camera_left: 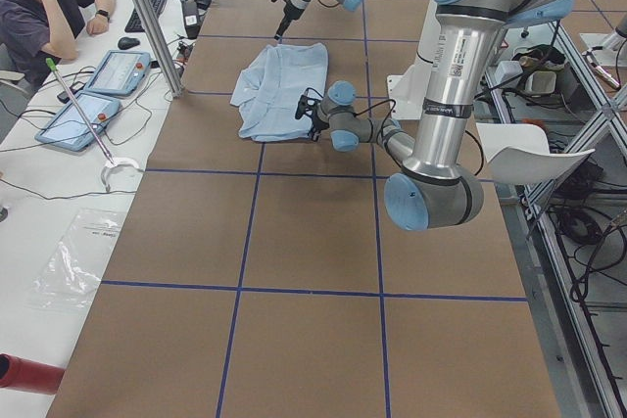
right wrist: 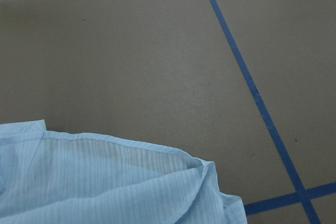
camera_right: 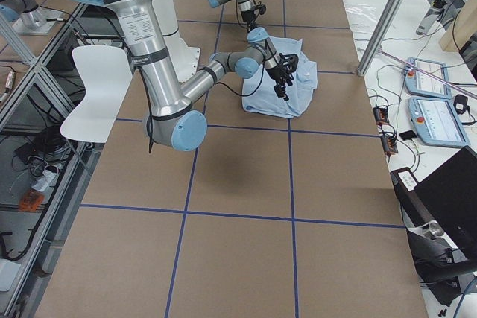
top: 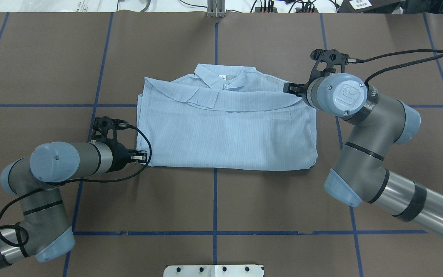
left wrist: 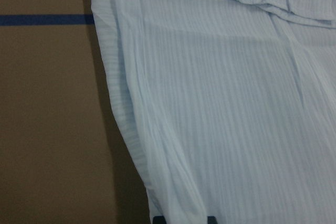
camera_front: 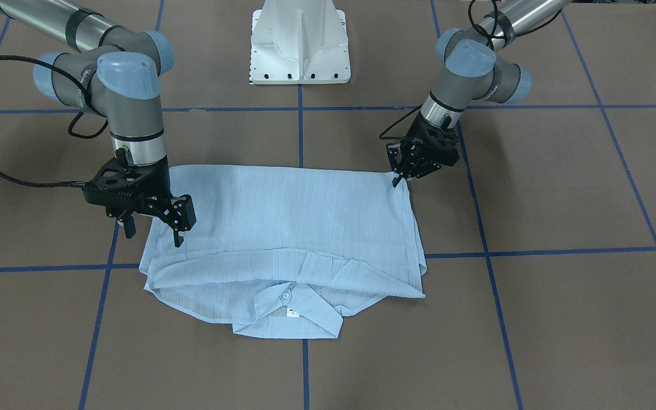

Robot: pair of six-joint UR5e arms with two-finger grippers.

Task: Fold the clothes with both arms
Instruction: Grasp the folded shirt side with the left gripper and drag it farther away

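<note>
The pale-blue shirt [camera_front: 294, 222] lies folded into a wide rectangle mid-table, its collar [camera_front: 294, 302] at the edge far from the robot. It also shows in the overhead view [top: 225, 130] and in both wrist views [left wrist: 220, 103] [right wrist: 94, 182]. My left gripper [camera_front: 397, 180] [top: 143, 156] is low at the shirt's near left corner, its fingers closed on the cloth edge. My right gripper [camera_front: 154, 236] [top: 288, 88] hangs open at the shirt's far right edge, one finger over the cloth and one beside it.
The white pedestal base [camera_front: 299, 51] stands at the robot's side of the table. Blue tape lines [top: 215, 200] cross the brown table cover. An operator [camera_left: 39, 7], tablets [camera_left: 98, 85] and a metal post [camera_left: 147, 17] are beyond the far edge.
</note>
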